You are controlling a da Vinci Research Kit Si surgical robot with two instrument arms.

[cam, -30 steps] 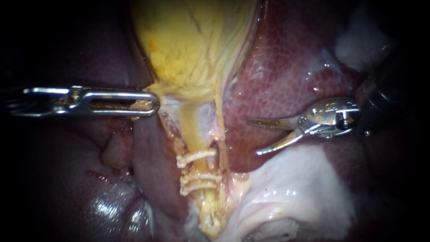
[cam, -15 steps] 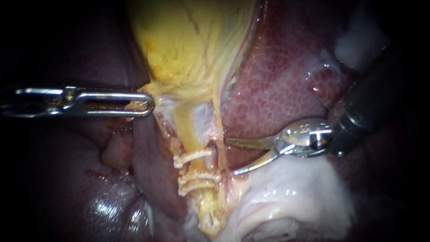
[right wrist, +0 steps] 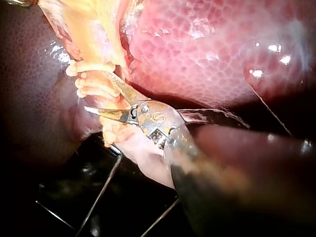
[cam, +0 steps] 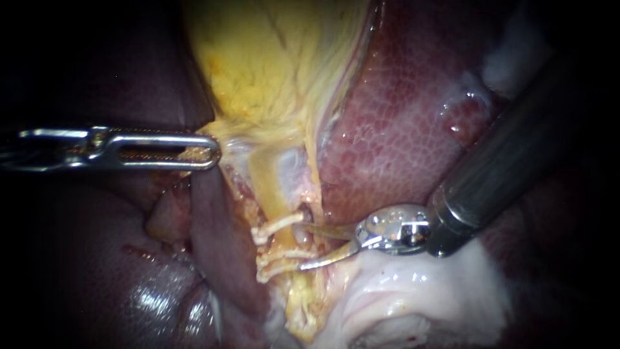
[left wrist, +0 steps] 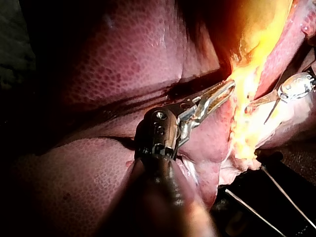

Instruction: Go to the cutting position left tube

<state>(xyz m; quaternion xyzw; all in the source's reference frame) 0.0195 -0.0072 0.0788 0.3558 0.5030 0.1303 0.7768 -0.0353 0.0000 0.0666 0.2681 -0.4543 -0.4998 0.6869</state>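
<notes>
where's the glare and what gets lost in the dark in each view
Endoscope view: glints on the hinge of the right instrument and on the wet liver; the edges go black, dimming the shaft of the left instrument. Left wrist view: the gallbladder glows overlit, the near shaft in shadow. Right wrist view: glints on the liver, darkness under the open jaws.

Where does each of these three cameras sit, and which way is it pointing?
Endoscope: close to the tissue, facing the gallbladder and the clipped tube; left instrument enters from the left, right instrument from the right.
Left wrist: on the left arm, looking along its own shaft to jaws shut on the gallbladder.
Right wrist: on the right arm, looking along its shaft to open jaws at the clips.
Shared: endoscope and right wrist both show the clips; left wrist also catches the right instrument.
</notes>
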